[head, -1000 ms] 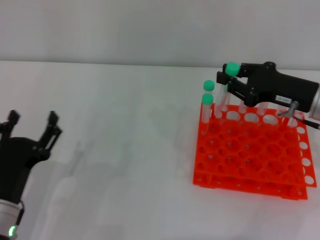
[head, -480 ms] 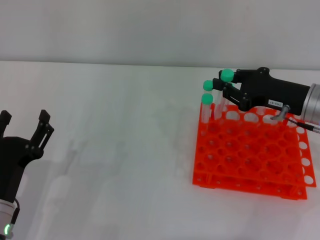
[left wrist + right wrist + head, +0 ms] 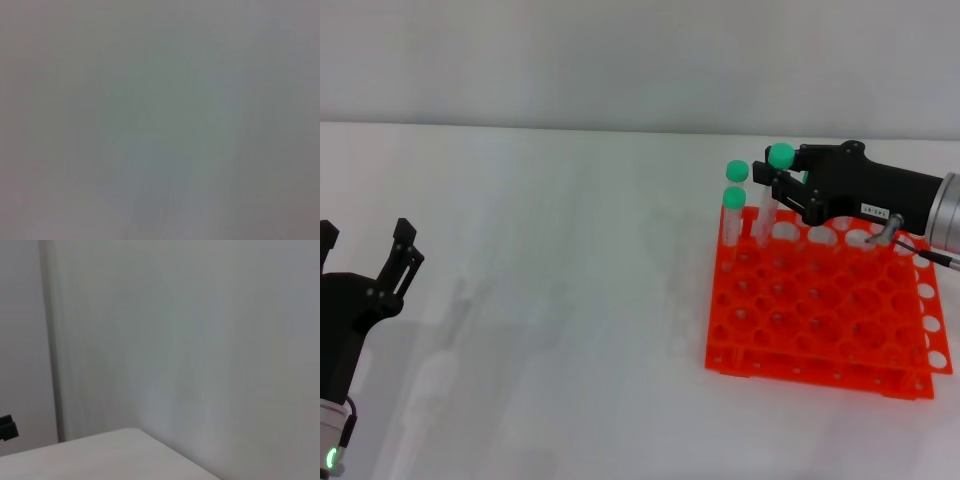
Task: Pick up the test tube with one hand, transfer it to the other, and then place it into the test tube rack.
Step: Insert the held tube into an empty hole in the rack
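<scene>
While the right gripper pinches the test tube over the test tube rack's far-left corner, the left gripper waits spread, well apart from it.

The head camera looks forward and down across the white counter, far enough back to take in both arms and the orange test tube rack at right. The left wrist camera shows only a blank grey blur. The right wrist camera faces a pale wall past a counter edge. They share nothing recognisable.
</scene>
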{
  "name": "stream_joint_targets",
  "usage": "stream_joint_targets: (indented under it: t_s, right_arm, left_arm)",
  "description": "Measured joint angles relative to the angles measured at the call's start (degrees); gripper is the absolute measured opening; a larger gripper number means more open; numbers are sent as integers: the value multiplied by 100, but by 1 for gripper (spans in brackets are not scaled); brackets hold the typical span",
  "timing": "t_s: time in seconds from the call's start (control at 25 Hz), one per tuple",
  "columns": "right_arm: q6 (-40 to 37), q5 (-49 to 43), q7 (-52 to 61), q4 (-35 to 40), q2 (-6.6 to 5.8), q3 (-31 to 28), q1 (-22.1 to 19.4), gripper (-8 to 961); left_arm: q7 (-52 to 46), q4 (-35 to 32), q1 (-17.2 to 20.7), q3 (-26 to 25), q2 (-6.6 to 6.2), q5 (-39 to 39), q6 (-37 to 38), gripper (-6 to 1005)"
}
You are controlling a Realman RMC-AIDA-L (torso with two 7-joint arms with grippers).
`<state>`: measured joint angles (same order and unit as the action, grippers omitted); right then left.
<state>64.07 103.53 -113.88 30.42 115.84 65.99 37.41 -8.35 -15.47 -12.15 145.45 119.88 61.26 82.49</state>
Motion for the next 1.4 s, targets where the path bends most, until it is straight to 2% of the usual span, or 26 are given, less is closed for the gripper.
stream_joint_targets:
  t_s: [1.4]
  right_arm:
    - [-225,-13,-93,-370,9,76,-69,327]
  left_arm:
    - [16,31,-62,0,-18,-1,23,895]
